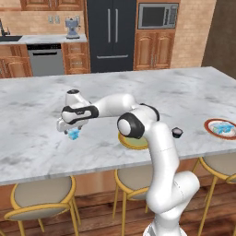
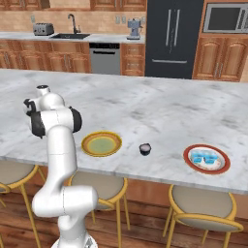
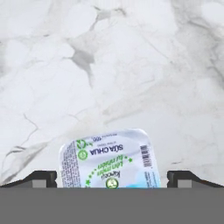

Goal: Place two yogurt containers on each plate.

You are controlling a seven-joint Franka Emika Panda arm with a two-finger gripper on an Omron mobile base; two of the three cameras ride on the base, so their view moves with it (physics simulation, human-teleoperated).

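A pale-blue-and-white yogurt container [image 3: 109, 158] lies on the marble counter, lid up, between my two finger tips. My gripper [image 3: 113, 179] is open and straddles it from above without touching it. From the left base view the gripper [image 1: 70, 130] hangs just over that tub [image 1: 74, 134], left of the plates. The yellow-rimmed plate [image 2: 101, 144] with the pale green centre has nothing on it. A dark round yogurt cup [image 2: 145, 148] stands on the counter to its right. Two more pale-blue tubs [image 2: 204, 157] sit on the red-rimmed plate [image 2: 220, 167].
The marble island counter [image 1: 41, 152] has its front edge close to both plates, with bar stools [image 1: 44, 193] below it. My own elbow covers part of the yellow plate [image 1: 130, 145] in the left base view. Cabinets, fridge and dishwasher stand far behind.
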